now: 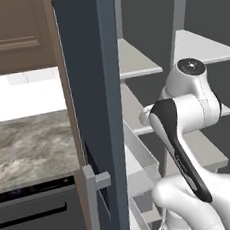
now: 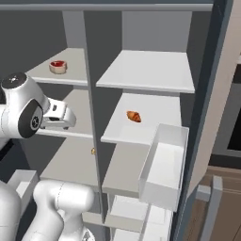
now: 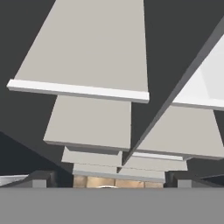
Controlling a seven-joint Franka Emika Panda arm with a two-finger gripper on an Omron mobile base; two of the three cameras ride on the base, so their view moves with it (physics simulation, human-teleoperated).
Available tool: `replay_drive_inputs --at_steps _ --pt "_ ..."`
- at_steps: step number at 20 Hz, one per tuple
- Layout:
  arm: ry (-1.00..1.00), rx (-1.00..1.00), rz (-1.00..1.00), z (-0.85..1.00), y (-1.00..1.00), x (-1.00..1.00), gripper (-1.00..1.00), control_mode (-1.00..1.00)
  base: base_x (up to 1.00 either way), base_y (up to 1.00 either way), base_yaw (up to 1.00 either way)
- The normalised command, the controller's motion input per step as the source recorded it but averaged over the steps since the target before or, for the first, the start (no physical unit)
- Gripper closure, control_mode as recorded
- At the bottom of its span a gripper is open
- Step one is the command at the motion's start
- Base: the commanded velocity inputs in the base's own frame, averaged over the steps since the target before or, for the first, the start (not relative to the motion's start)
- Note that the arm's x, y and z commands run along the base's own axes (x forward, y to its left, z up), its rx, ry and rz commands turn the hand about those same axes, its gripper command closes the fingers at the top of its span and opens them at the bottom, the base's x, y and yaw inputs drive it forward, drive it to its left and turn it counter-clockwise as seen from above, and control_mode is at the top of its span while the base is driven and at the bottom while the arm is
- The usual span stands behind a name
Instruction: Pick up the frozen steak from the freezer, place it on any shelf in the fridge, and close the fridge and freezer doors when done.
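Both doors of the slate-blue unit stand open. The frozen steak [image 2: 58, 67] lies on the upper freezer shelf [image 2: 70, 70], in the left half, near the middle of the shelf's width, toward its front edge. A small orange item [image 2: 133, 116] sits on the middle fridge shelf [image 2: 150, 120] to the right of the divider. A white door bin [image 2: 162, 169] hangs on the fridge door [image 2: 207, 117] nearby. The gripper [image 2: 59, 116] hovers in front of the middle freezer shelf, below the steak; its tips are barely visible, so I cannot tell how wide it is, and nothing seems held.
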Motion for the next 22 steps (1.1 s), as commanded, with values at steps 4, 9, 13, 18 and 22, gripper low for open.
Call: replay_drive_inputs --at_steps 4,9,13,18,22 --pt "0.0 0.0 0.0 0.0 0.0 0.0 -1.0 1.0 0.24 0.33 0.0" --pt "0.0 0.0 0.0 0.0 0.0 0.0 -1.0 1.0 0.31 0.1 0.0" --pt "-0.02 0.0 0.0 0.46 0.0 0.03 -1.0 -1.0 0.06 0.0 0.0" --pt "-0.11 0.0 0.04 0.92 0.02 0.0 -1.0 -1.0 0.0 0.0 0.0" --pt "-0.09 -0.03 0.07 1.0 0.16 0.1 -1.0 -1.0 0.0 0.0 0.0"
